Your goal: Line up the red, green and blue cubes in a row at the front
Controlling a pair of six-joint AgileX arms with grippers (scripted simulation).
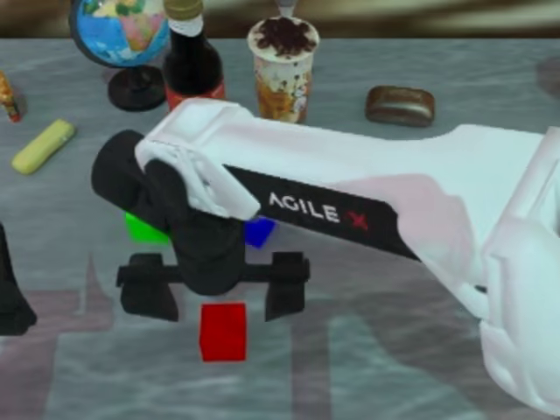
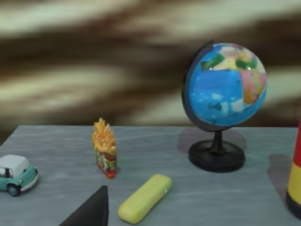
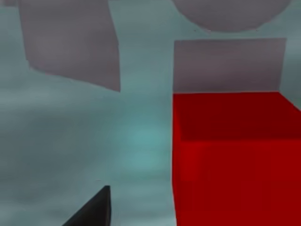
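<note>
Grey, streaked surface [image 1: 367, 367] with clutter along its far edge: globe [image 1: 120, 31], dark bottle [image 1: 191, 57], topped drink cup [image 1: 282, 66], brown bar-shaped item [image 1: 400, 105], yellow oblong case [image 1: 42, 145].

Right arm reaches across from the right side of the top view. Right end effector [image 1: 213, 293] hangs low over the middle of the surface, fingers spread wide, nothing between them.

Red cube [image 1: 222, 331] sits on the surface just in front of the right end effector, about centred on the gap, not touching either finger. Right wrist view shows the same red cube [image 3: 235, 155] close up, resting free.

Green cube [image 1: 144, 229] lies just behind the left finger, mostly hidden by the wrist. Blue cube [image 1: 259, 231] lies just behind the right finger, also partly hidden; exact spacing between these two hard to judge.

Left end effector [image 1: 10, 302] parked at the left edge, far from the cubes; fingers not readable. Left wrist view shows a toy car [image 2: 16, 174] and a small figurine [image 2: 104, 148].
</note>
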